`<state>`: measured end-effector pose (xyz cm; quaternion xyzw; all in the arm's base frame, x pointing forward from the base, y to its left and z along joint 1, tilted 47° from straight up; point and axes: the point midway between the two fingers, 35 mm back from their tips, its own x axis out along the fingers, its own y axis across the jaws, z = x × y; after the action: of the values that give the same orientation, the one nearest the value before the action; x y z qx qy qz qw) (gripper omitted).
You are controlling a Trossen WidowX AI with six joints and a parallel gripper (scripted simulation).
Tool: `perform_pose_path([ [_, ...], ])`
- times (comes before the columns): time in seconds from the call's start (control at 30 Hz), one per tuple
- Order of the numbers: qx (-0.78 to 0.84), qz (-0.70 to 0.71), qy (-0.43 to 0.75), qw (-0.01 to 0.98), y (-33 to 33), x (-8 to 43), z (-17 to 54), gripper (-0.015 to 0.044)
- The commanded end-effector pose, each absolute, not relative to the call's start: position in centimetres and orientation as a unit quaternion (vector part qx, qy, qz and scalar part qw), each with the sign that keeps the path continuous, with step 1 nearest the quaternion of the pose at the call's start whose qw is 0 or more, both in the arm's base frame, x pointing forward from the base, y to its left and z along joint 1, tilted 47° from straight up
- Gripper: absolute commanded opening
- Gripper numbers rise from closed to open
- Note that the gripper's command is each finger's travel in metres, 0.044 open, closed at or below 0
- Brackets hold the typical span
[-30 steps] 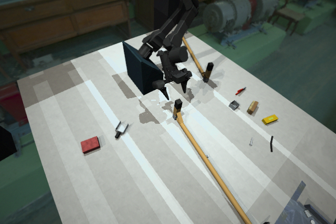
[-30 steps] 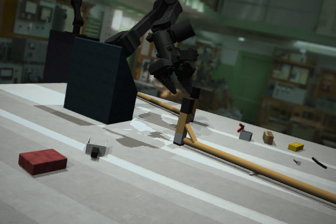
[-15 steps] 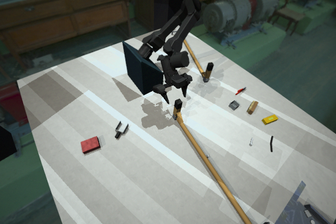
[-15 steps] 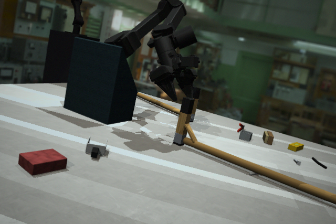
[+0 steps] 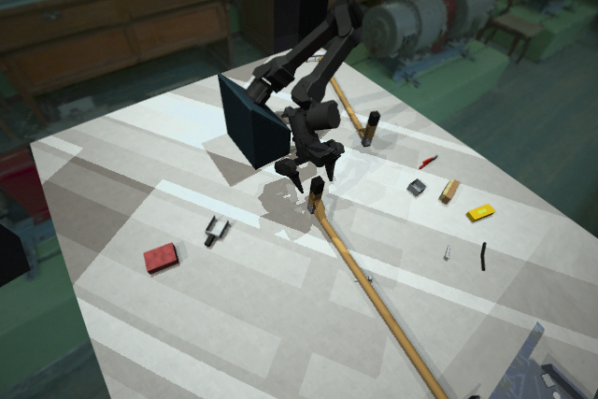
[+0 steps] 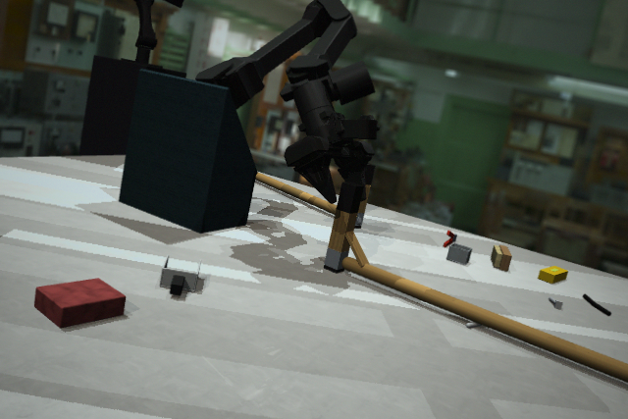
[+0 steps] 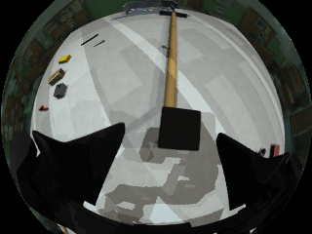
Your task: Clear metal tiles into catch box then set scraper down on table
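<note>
Steel plate [image 5: 514, 375] [image 7: 141, 8]: well apart from the fingers, beyond the pole's far end; cut off at the top view's edge, and I cannot pick out the catch box.
Scraper [image 5: 386, 317] [image 6: 456, 302] [image 7: 172, 68]: on the tabletop, its wooden pole running from just below the fingers out toward the plate.
Grip [image 5: 316, 187] [image 6: 349, 197] [image 7: 179, 129]: upright, black-topped, at the pole's near end; between the fingers as the wrist sees it.
Fingers [image 5: 295, 180] [image 6: 320, 181]: spread wide, pinching nothing.
Step in hand: taking the scraper by its grip, I judge; the sweep is not yet begun.
Doing it well: centre over the grip, come down with both fingers clear of its top, square them to its flat sides, then close. A skewed or shallow pinch could let the long pole twist once the blade drags.
Pale tiles [image 5: 548, 379]: probably those bits on the plate, far past the grip; too small to count.
Room: green workshop behind the fingers, with wooden cabinets and big grey motors.
Tabletop [image 5: 232, 307] [image 6: 284, 368] [image 7: 229, 73]: pale, under the fingers, banded with light and shadow.
Red block [image 5: 161, 258] [image 6: 80, 297] [image 7: 275, 150]: off to one side of the fingers.
Yellow block [image 5: 481, 212] [image 6: 552, 274] [image 7: 64, 58]: off to the other.
</note>
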<state>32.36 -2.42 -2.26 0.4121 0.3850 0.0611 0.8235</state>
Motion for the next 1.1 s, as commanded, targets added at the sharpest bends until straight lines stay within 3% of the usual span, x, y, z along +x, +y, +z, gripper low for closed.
perform_pose_path([
  [0.0,0.413,0.058,0.384,0.824,-2.3,33.1,-2.8,0.0440],
  [0.63,0.415,0.060,0.381,0.824,-0.8,34.8,-4.4,0.0440],
  [1.07,0.414,0.062,0.383,0.823,-0.8,34.3,-4.1,0.0099],
])
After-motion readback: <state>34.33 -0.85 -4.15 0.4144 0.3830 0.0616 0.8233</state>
